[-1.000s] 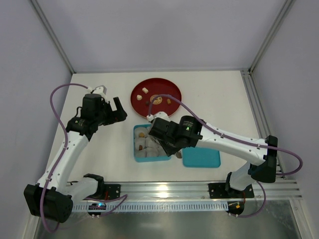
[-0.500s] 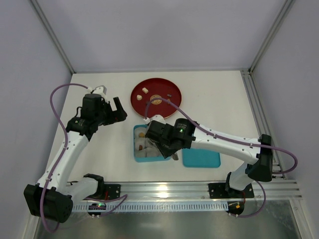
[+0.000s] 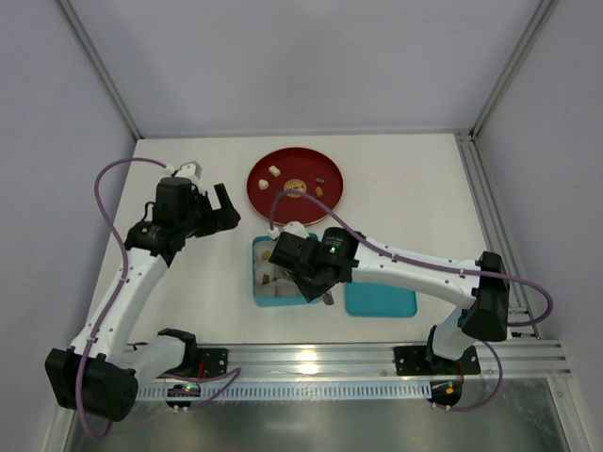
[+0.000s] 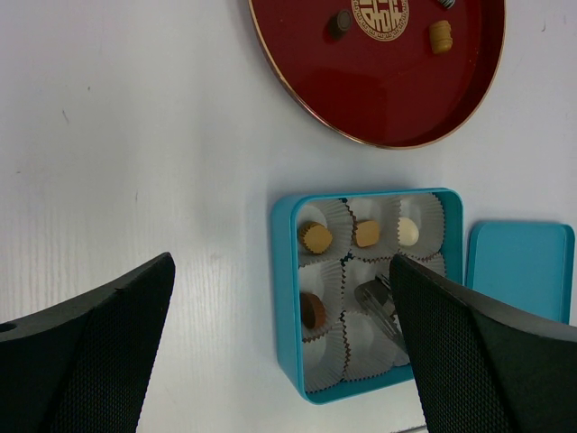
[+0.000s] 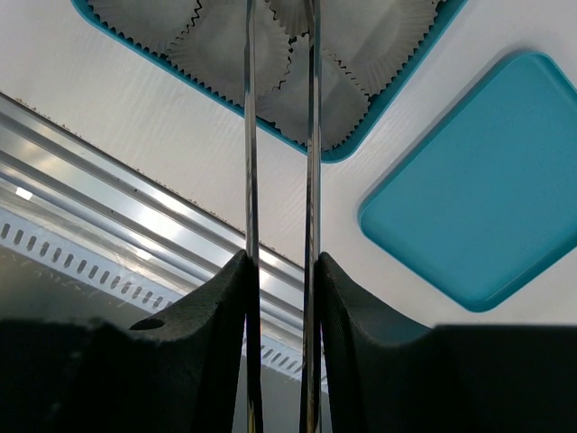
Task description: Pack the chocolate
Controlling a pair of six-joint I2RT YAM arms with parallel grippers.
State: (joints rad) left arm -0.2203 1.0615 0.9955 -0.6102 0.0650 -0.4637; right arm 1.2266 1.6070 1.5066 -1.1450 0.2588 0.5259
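- The left gripper (image 3: 224, 207) is open wide and holds nothing. It hangs over the white table (image 3: 415, 188), left of the blue box (image 4: 284, 298).
- The right gripper (image 5: 281, 287) is closed on metal tweezers (image 5: 249, 135). The tips reach down into the box.
- I cannot tell if the tips hold a piece.
- Four chocolates (image 4: 315, 237) sit in paper cups (image 4: 361, 338) in the box: two tan, one cream, one dark brown.
- More chocolates (image 4: 440, 36) lie on the red plate (image 4: 388, 99) behind the box.
- The blue lid (image 4: 518, 271) lies flat just beside the box, on its right.
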